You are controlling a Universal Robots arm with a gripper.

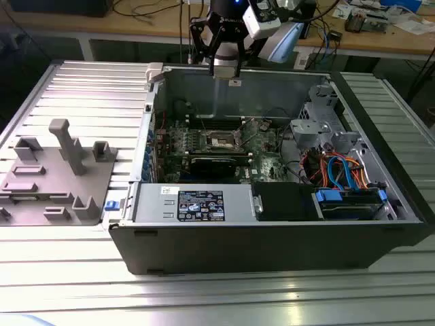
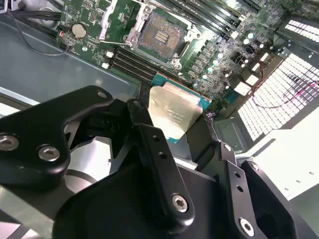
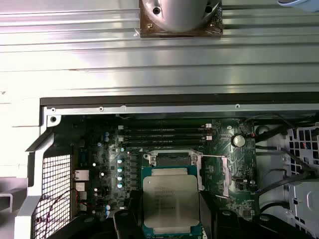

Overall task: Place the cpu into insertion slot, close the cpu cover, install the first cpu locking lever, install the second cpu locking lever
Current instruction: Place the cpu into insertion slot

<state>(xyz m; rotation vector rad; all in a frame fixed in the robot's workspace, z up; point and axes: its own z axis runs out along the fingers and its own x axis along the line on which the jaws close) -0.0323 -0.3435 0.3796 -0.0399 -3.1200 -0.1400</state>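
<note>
Exterior view showed the arm (image 1: 224,34) hanging over the far wall of an open computer case (image 1: 272,244), which lay on a ribbed metal desk (image 1: 81,88). A grey fixture tray (image 1: 58,176) sat right beside it on the exterior view's left. Inside the case lay the green motherboard (image 1: 262,146), with a long black card (image 1: 214,163) on the near side of the insertion slot (image 1: 223,140) and a bundle of blue and orange cables (image 1: 340,170) toward the exterior view's right. In both wrist views the jaws were clamped on the cpu (image 2: 177,114) (image 3: 170,201), with black fingers (image 2: 144,124) (image 3: 209,214) pressed against two opposite edges. Its silver top face was turned toward the cameras and its green border showed around the rim. The cpu was held in the air above the board, not seated. In the second wrist view the insertion slot (image 2: 160,34) lay bare, apart from the chip, its dark centre and contacts exposed within the silver rim. In the first wrist view the held chip overlapped the slot's (image 3: 172,160) near edge. The cpu cover (image 3: 225,174) appeared as a thin silver strip raised beside the slot, so the socket was uncovered. Black memory slots (image 3: 164,132) ran along the slot's far side, and a round coin cell (image 3: 239,141) sat near the cover.
</note>
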